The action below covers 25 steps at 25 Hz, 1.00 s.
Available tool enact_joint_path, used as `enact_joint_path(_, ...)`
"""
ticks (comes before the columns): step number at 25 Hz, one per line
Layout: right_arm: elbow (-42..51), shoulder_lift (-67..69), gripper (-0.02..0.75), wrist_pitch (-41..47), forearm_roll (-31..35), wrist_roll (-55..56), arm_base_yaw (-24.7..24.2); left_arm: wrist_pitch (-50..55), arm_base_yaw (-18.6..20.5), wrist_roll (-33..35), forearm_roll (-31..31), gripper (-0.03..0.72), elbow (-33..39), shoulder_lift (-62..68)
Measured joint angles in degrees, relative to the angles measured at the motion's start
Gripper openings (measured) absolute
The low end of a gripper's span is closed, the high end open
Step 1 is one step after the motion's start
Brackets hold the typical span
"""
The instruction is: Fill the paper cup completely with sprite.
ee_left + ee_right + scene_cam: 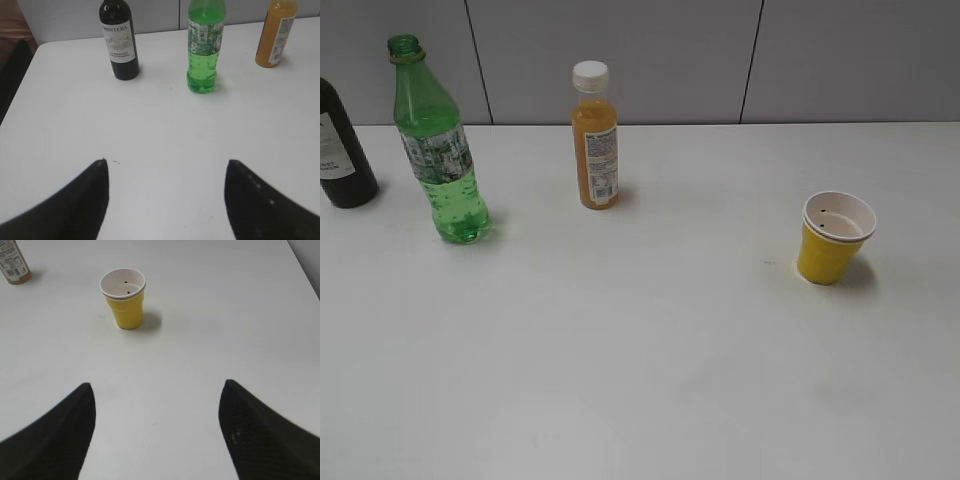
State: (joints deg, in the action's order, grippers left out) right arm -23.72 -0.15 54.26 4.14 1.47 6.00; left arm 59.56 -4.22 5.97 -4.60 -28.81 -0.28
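Green sprite point(438, 150) uncapped, far left; cup point(834, 237) far right, empty. Left gripper point(167, 172) and right gripper point(156, 395) wide, holding nothing. Risk: squeezing soft bottle spills; light cup tips.

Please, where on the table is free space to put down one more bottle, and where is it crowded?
The widest bare patch lies between the orange juice bottle and the paper cup, and across the whole near part of the table. It is crowded at the far left, where the dark bottle and the sprite bottle stand close together. Both tools, left and right, are open above bare surface.
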Motion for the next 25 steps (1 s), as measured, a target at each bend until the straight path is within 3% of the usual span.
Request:
enact_joint_path(14,0.0,0.0,0.596,0.0,0.0,0.0,0.0,0.0,0.0,0.0,0.0,0.552,0.0,0.0)
enact_joint_path(25,0.0,0.0,0.662,0.0,0.0,0.0,0.0,0.0,0.0,0.0,0.0,0.552,0.0,0.0)
